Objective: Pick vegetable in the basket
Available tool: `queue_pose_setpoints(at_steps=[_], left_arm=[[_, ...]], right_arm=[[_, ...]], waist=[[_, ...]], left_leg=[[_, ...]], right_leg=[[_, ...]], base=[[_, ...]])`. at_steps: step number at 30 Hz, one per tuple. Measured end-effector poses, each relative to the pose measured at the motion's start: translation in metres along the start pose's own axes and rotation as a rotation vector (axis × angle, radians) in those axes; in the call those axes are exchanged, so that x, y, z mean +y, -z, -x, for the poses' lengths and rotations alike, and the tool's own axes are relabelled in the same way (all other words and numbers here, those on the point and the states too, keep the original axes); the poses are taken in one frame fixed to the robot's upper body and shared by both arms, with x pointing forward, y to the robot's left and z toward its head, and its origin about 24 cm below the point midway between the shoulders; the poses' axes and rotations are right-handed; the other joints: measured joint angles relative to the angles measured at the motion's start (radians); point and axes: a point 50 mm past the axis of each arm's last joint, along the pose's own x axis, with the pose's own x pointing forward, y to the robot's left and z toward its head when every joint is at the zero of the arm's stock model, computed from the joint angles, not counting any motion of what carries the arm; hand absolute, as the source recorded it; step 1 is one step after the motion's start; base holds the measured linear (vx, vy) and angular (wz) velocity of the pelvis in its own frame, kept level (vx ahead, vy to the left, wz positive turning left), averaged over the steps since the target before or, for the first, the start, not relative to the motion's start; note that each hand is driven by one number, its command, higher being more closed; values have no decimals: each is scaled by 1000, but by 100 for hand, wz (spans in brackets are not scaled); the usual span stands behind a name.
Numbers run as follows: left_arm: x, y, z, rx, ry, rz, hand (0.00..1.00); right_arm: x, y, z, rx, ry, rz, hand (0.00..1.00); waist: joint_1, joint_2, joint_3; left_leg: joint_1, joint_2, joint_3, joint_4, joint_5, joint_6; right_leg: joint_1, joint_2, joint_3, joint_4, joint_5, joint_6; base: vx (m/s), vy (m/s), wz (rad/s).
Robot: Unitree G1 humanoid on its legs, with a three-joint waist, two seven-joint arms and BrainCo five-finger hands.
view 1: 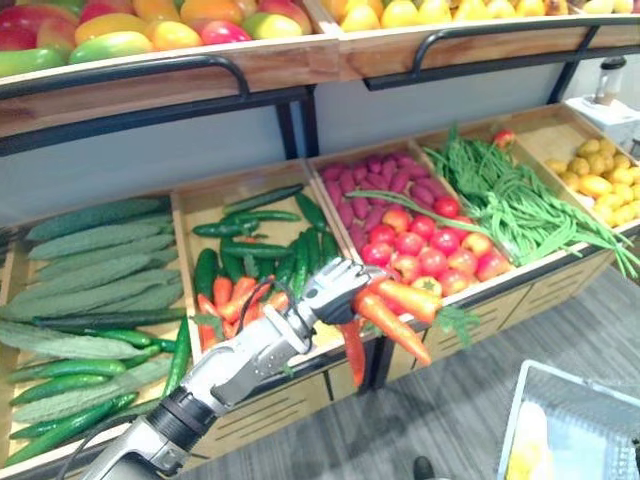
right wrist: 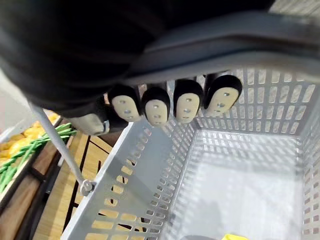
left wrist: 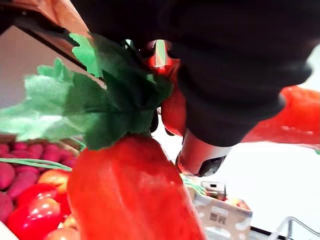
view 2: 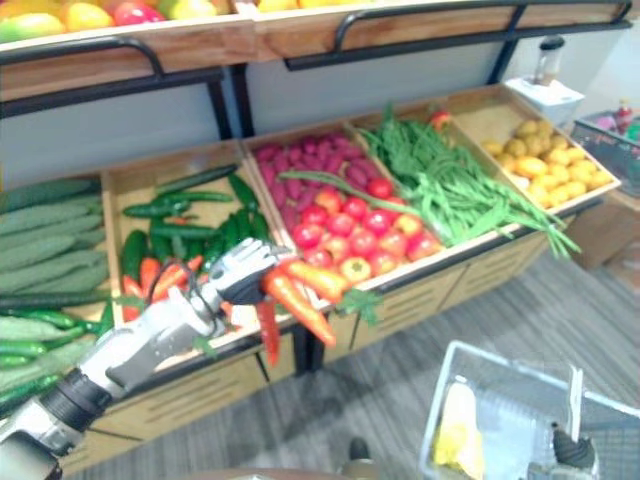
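We saw the left hand [view 1: 335, 290] out past the front edge of the stand [view 1: 178, 225], its fingers wrapped tight round a bunch of carrots [view 1: 400, 302]. The carrots stuck out beyond the hand to the robot's right, tips angled down, with green leaves [view 1: 455, 322] trailing at their far end. They hung over the stand's front edge, just before the tomatoes [view 1: 430, 250] and beside the chillies [view 1: 225, 295]. In the left wrist view the carrots and their leaves sat pressed against the hand.

The basket [view 1: 560, 395] was low at the right, well apart from the carrots, with something yellow [view 1: 530, 440] lying in it. The right hand [right wrist: 155, 107] had its fingers curled over the basket's grey handle [right wrist: 240, 40], holding it from above.

The stand was wooden and split into compartments: cucumbers [view 1: 90, 270] at the left end, then the chillies, then the tomatoes, then beans [view 1: 510, 200]. A shelf [view 1: 290, 60] of fruit ran above it. The floor [view 1: 450, 420] was grey planking.
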Motion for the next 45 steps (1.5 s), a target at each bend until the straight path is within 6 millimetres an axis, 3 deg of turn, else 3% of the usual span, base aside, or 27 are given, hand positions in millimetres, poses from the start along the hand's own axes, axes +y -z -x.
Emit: queue_pose_setpoints(at_steps=[6,10,12,18,24,30,34,36,38,45], left_arm=[[2,-12,-8,-70,-6,4,100],[0,-22,-18,-138,10,11,100],[0,-28,-19,-169,10,41,100],[-3,-57,-32,-350,83,70,100],[-7,-78,-34,-474,149,137,100],[-12,-86,-34,-510,205,150,100],[-14,-92,-35,-527,213,190,100],[-16,-96,-37,-541,217,200,100],[-19,-98,-35,-547,241,201,100],[-20,-106,-39,-570,237,221,100]], right_arm=[[-18,-29,-4,-130,38,50,100],[-27,-74,-6,-315,26,204,100],[-25,-108,-4,-447,10,268,100],[-3,-192,10,-792,-89,429,100],[23,-257,40,-1086,-204,587,100],[40,-286,69,-1277,-297,746,100],[43,-294,84,-1363,-330,815,100],[41,-299,92,-1397,-358,827,100],[44,-304,99,-1428,-384,835,100],[45,-312,121,-1510,-478,789,100]], waist=[[-3,0,0],[-10,-4,2],[-22,-5,4],[-29,9,22],[-28,32,70],[-32,49,93],[-33,47,100],[-34,48,104],[-54,49,106],[-55,47,110]], left_leg=[[22,3,39,0,-15,-6],[39,5,83,25,-39,-11],[37,18,115,75,-69,-19],[63,86,241,239,-173,-48],[70,148,358,380,-252,-67],[97,184,455,442,-286,-81],[108,211,495,490,-310,-88],[108,214,514,507,-319,-89],[108,223,520,521,-324,-89],[129,240,560,539,-330,-93]], right_leg=[[-1,9,30,2,0,0],[-6,17,71,6,-1,1],[-19,27,106,12,0,1],[-38,86,219,40,1,1],[-78,140,323,43,28,5],[-104,190,394,58,37,7],[-113,218,426,63,43,8],[-124,223,441,63,47,13],[-124,226,443,63,48,13],[-127,255,473,63,58,10]], base=[[13,-13,-16],[23,0,-33],[55,-8,-46],[52,8,-60],[-7,35,-59],[4,42,-46],[-4,28,-30],[-5,33,-22],[-2,32,-9],[4,25,-15]])
